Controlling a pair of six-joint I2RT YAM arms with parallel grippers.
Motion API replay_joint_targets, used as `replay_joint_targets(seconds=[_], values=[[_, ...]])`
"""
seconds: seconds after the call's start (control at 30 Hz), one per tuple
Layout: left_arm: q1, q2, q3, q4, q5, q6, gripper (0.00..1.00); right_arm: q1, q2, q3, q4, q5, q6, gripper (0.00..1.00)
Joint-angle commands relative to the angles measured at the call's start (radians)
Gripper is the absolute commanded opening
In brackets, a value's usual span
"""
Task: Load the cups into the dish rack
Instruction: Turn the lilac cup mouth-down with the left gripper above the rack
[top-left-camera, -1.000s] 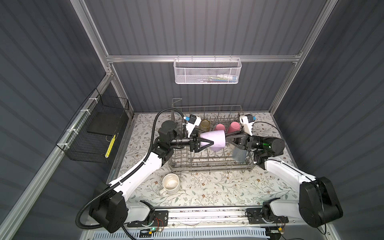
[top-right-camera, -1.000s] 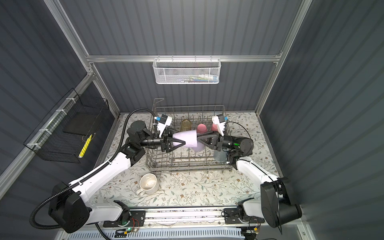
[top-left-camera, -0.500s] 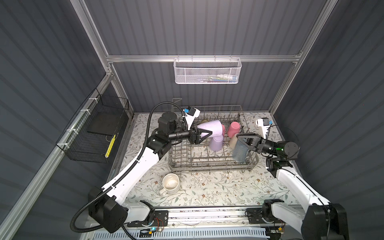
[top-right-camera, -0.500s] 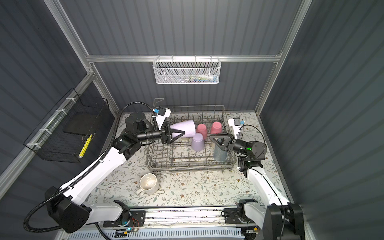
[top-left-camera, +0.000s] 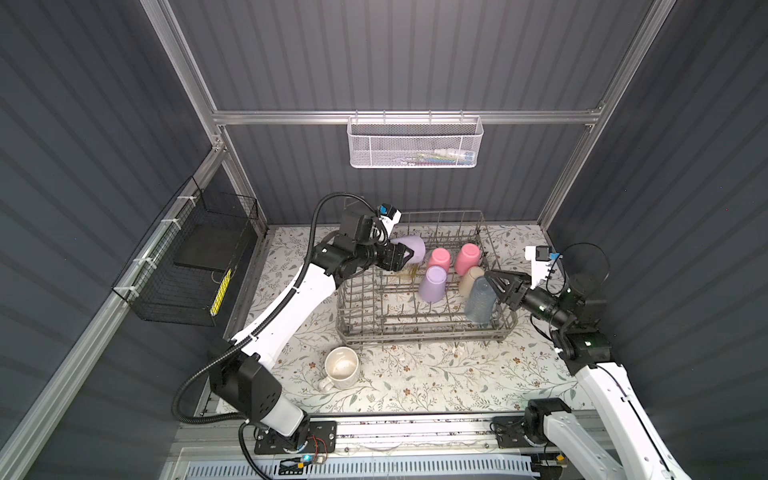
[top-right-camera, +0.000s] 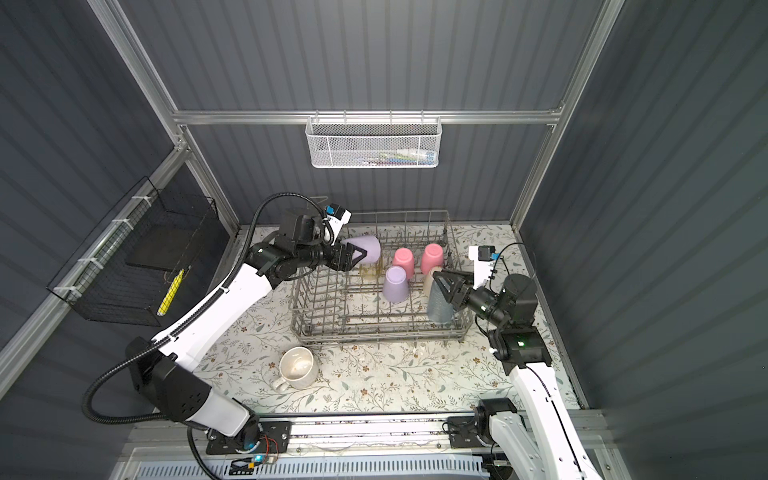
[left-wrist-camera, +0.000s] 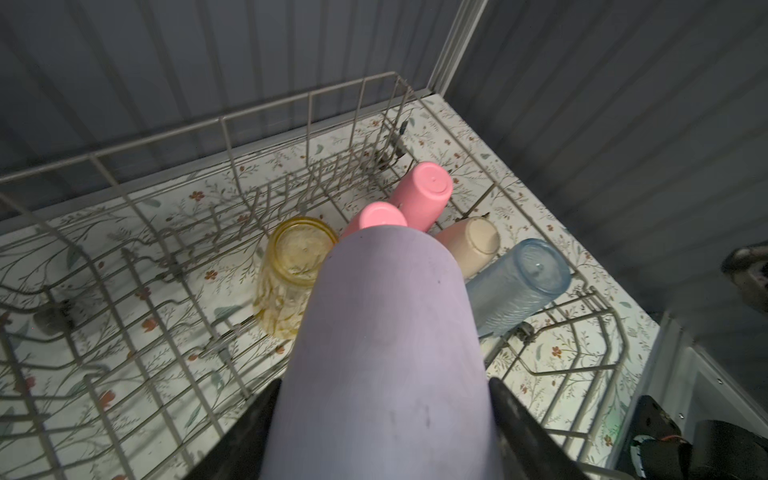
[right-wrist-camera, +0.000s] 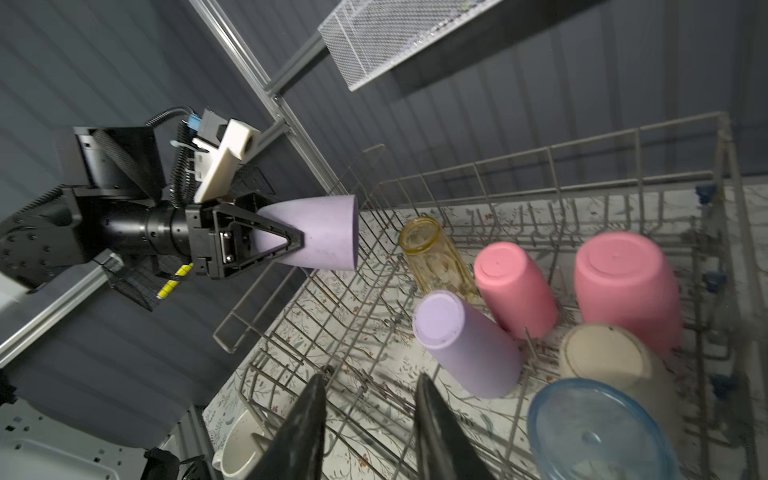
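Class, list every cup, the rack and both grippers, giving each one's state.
held lilac cup: sideways, clamped over the rack's corner
left gripper: shut on held lilac cup
right gripper: open, empty
racked lilac cup: inverted in dish rack
pink cups: inverted in rack
beige cup: inverted, tilted
blue tumbler: inverted in rack
yellow tumbler: in rack
mug: upright, outside rack

Six cups (top-left-camera: 432, 283) stand upturned in the dish rack (top-left-camera: 415, 330), a lilac cup (top-left-camera: 411, 247) sideways above, mug (top-left-camera: 341, 368) outside.

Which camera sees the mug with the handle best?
Both top views: the mug stands whole on the table, outside the dish rack, opening up. The right wrist view catches only part of it. The left wrist view misses it.
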Motion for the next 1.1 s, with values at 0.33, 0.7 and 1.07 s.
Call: replay_joint_targets(seconds=[0.33, 0.7, 1.07], values=[[0.007, 0.153, 0.157, -0.288, -0.220, 0.117, 0.32, -0.003, 0.064, -0.027, -0.031, 0.056, -0.039, 0.38], [0.006, 0.221, 0.166, -0.319, -0.230, 0.138, 0.32, -0.003, 0.111, -0.023, 0.007, 0.045, -0.029, 0.38], [0.003, 0.301, 0.196, -0.319, -0.211, 0.135, 0.32, -0.003, 0.138, -0.028, 0.019, 0.031, -0.029, 0.39]])
